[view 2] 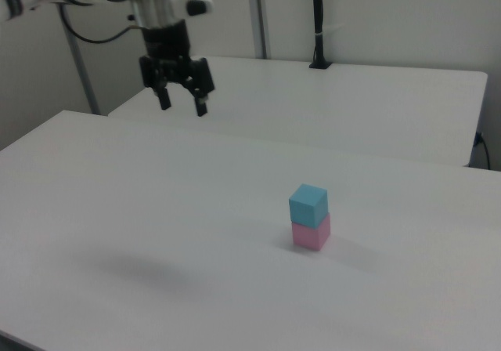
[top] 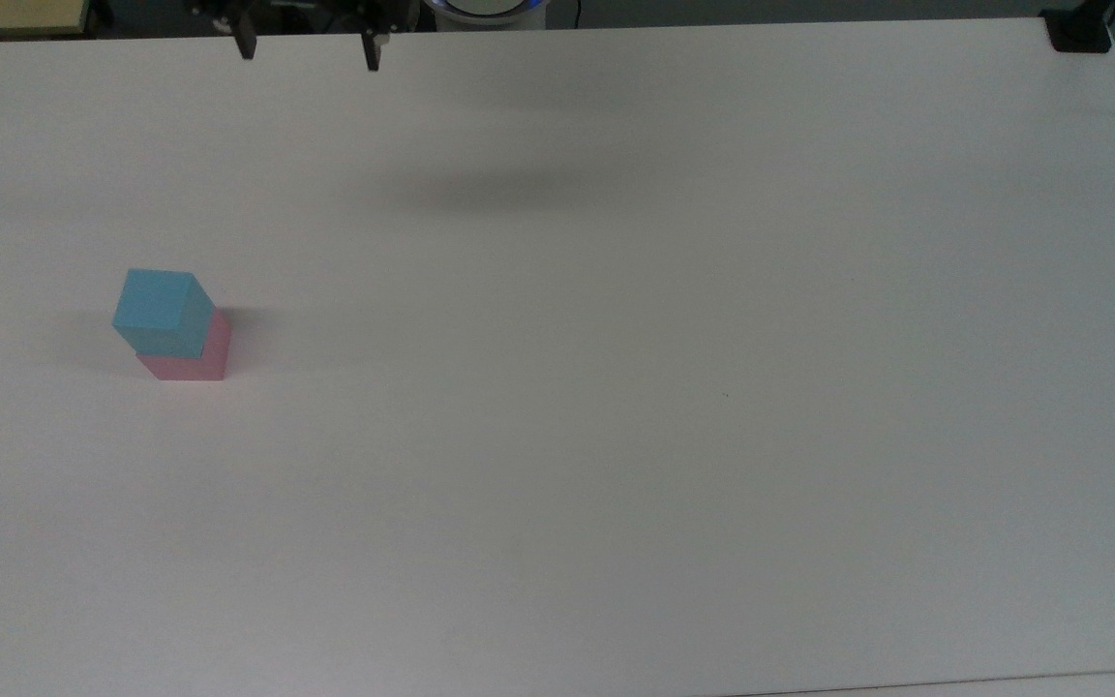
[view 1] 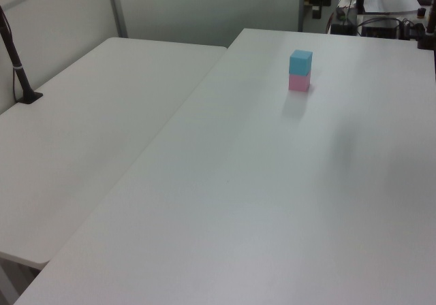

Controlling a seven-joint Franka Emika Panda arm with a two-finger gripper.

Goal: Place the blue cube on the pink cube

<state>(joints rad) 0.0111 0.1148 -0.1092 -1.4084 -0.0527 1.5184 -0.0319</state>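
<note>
My claw (view 2: 180,103) is hanging high above the worktop (top: 616,387), with its two fingers (view 2: 200,106) spread apart and grasping nothing. The blue cube (top: 163,312) is sitting on top of the pink cube (top: 192,356), turned a little so its edges are not lining up exactly with the pink one below. This stack is standing well apart from my claw. In the right view the stack is lying below my claw and toward the right view's right; in the top view my fingertips are showing at the upper border, well away from the stack.

Taking the pink cube as the landmark: it is standing near the top view's left edge of the worktop. Toward the top view's right of it, the white surface is running wide and bare. In the left view, a second table (view 1: 82,141) is standing beside the worktop, on the left view's left of the stack.
</note>
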